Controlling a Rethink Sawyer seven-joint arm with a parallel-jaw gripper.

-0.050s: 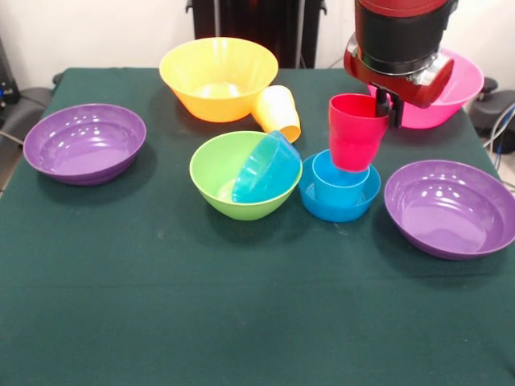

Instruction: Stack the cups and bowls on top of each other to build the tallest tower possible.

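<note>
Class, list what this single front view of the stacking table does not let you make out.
- Pink bowl: largely covered by the arm.
- Whether the red cup touches the blue cup below: not clear.
- Right purple bowl: rim cut by the picture's edge.

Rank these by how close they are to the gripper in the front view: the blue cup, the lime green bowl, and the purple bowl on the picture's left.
From the gripper holding the red cup:
1. Blue cup, just below the red cup, standing in a small blue bowl.
2. Lime green bowl, mid-table, further left in the picture.
3. Purple bowl, at the far left edge.
</note>
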